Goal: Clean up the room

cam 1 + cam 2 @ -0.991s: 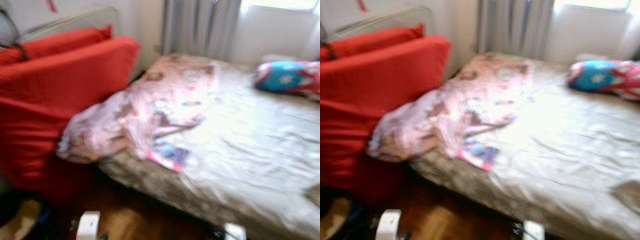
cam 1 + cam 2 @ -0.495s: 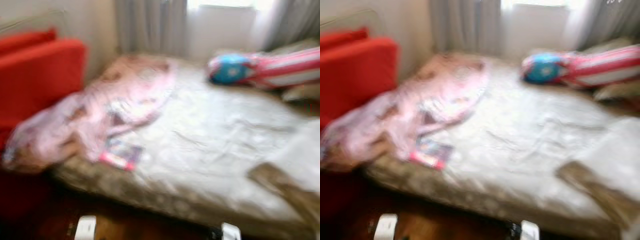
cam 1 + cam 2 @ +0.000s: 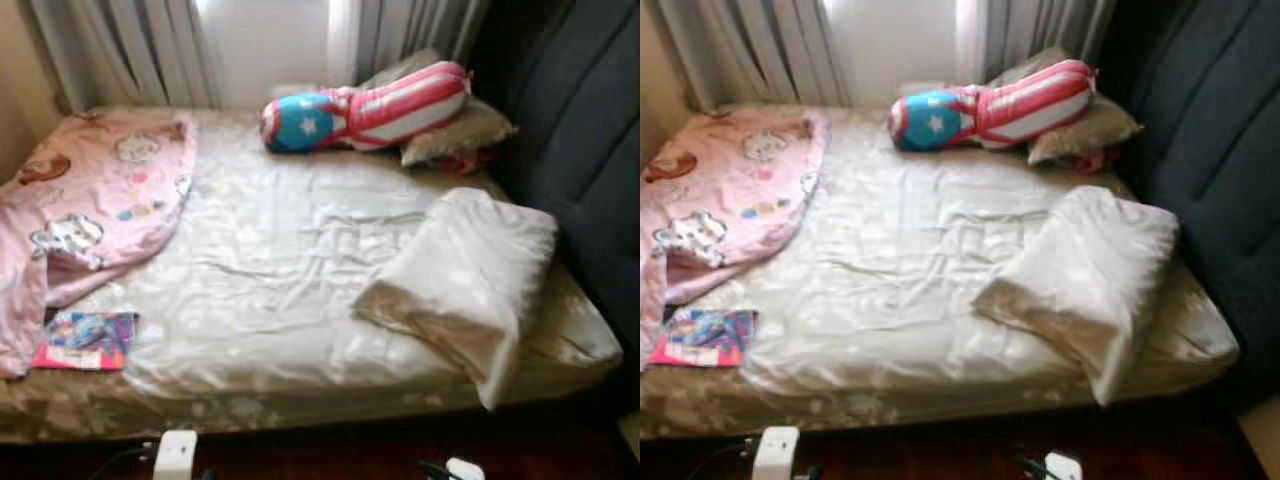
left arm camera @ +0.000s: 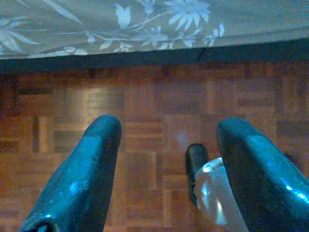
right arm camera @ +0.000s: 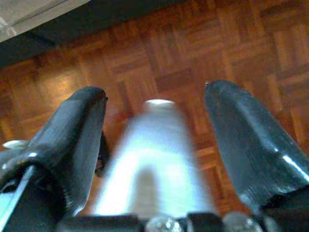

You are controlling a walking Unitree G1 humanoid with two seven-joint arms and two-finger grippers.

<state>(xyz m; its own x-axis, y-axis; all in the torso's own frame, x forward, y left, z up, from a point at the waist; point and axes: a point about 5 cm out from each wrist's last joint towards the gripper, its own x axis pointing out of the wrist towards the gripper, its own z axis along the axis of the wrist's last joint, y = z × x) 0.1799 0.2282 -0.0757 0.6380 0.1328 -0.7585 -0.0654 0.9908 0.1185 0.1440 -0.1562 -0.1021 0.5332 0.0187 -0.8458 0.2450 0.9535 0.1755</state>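
Both arms hang idle over the parquet, left gripper [image 4: 166,164] and right gripper [image 5: 154,145] each spread apart, empty. Pink blanket [image 3: 95,190] lies crumpled at left of frame, booklet [image 3: 85,340] lower left on the bed [image 3: 270,270]. Advise stepping close and squaring up before reaching.

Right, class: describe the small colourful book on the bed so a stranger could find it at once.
Start at the bed with its pale sheet. Go to its near left corner, just below the edge of the pink cartoon blanket. The book lies flat there, the only small, flat, blue-and-pink thing.
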